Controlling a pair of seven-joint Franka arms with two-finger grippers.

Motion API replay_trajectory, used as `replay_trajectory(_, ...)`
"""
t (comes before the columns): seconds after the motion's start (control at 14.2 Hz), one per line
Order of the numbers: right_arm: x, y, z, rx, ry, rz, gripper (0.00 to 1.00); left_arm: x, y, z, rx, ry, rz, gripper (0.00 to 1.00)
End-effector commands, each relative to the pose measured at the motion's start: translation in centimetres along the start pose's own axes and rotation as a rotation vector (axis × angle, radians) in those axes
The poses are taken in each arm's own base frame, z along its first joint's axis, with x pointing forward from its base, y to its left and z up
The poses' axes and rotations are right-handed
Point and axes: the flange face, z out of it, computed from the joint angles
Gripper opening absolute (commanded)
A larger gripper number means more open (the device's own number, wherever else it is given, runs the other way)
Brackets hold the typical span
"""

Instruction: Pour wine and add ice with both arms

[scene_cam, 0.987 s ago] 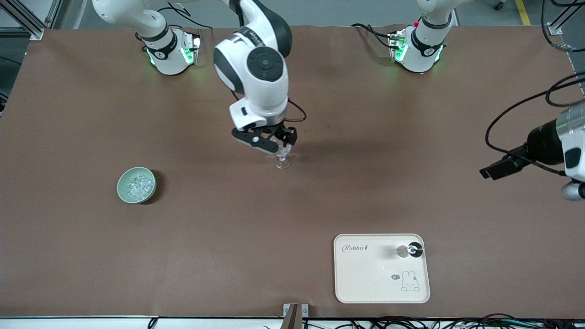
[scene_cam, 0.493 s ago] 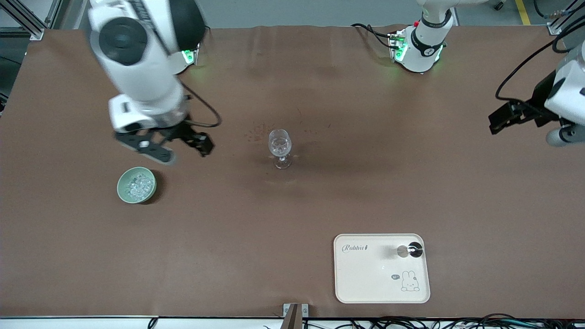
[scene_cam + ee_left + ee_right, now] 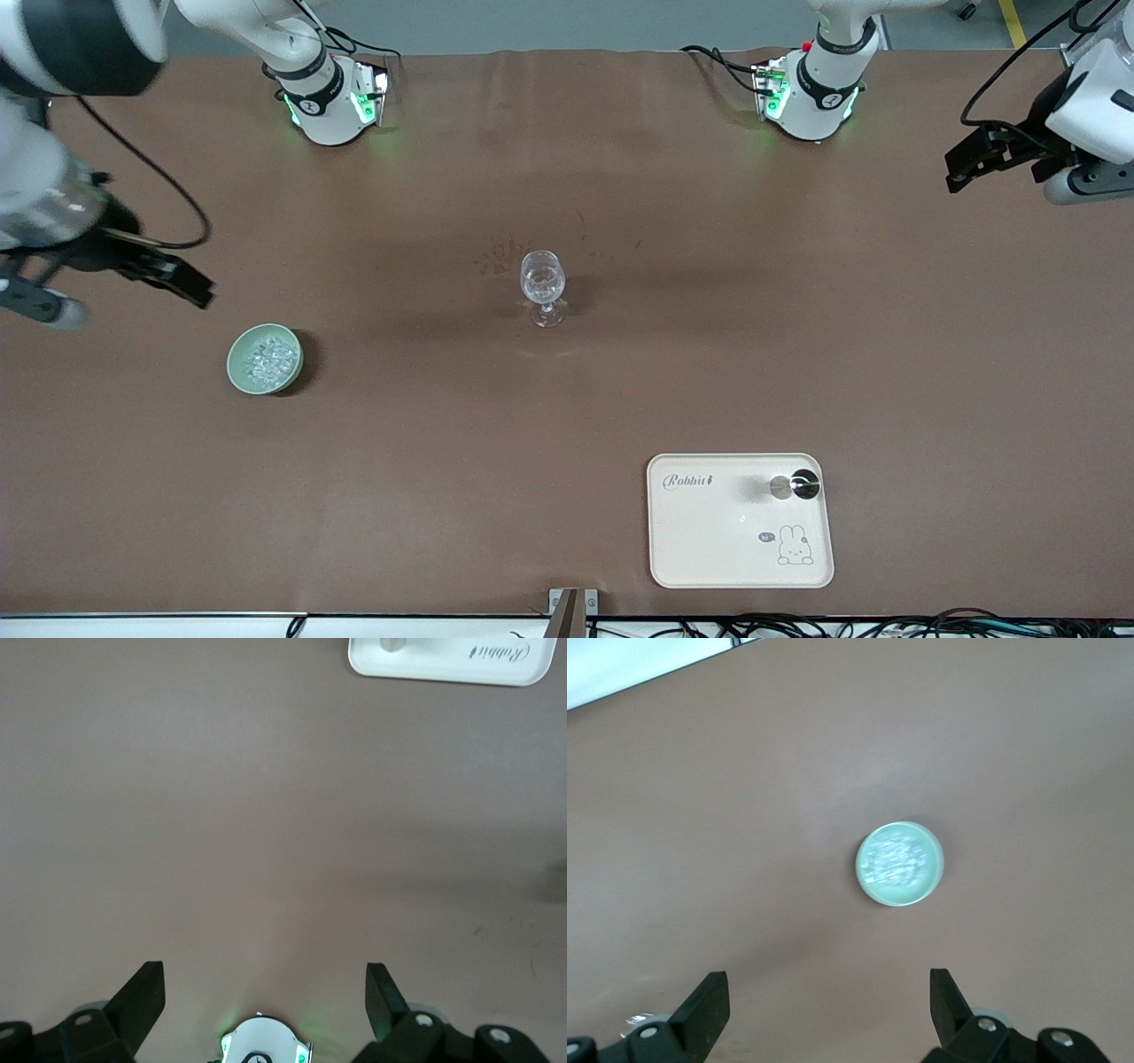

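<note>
Nearest you, the cream tray point(image 3: 700, 549) sits toward the left arm's end of the table, carrying a small metal-capped object point(image 3: 795, 485) at its farther corner; you can't tell from here what that is. Farther in, toward the right arm's end, the pale green bowl point(image 3: 236, 372) holds the ice point(image 3: 270, 360), a heap of clear lumps. Mid-table, farther again, the stemmed glass point(image 3: 542, 285) stands upright with something clear and glinting in its bowl; looks like ice went in, but you can't confirm wine.

Right gripper point(image 3: 106, 288) hangs high over the table edge at its own end, fingers point(image 3: 709, 1010) spread wide, empty; its wrist view looks down on the bowl. Left gripper point(image 3: 1005, 159) is up over its own end, fingers point(image 3: 146, 1001) wide too, nothing held, waiting.

Judgement: both arms are clear of the glass, so you're likely at or near the end. No bottle visible anywhere.
</note>
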Motion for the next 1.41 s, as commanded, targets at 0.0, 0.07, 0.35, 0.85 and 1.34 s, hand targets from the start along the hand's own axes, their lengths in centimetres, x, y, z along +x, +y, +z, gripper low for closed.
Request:
replay_trajectory(0.0, -0.4, 6.1, -1.5, 0.004, -0.029, -0.062, 1.0, -1.4, -0.8, 1.0, -0.019, 0.014, -0.004, 1.0)
replay_trajectory(0.07, -0.3, 7.7, -1.9, 0.007, -0.033, -0.085, 1.0, -1.4, -0.8, 1.1, -0.019, 0.012, -0.004, 1.0)
replay_trajectory(0.35, -0.4, 11.0, -2.8, 0.049, -0.05, -0.1, 1.0, -0.1, -0.2, 1.0, -0.063, 0.061, 0.026, 1.0)
replay_trajectory(0.85, -1.2, 8.6, -3.2, 0.057, -0.043, -0.145, 1.0, 1.1, -0.3, 1.4, -0.072, 0.111, 0.173, 1.0)
replay_trajectory(1.34, -1.2, 8.7, -3.2, 0.054, -0.046, -0.146, 1.0, 1.9, -1.8, 1.6, -0.073, 0.112, 0.212, 1.0)
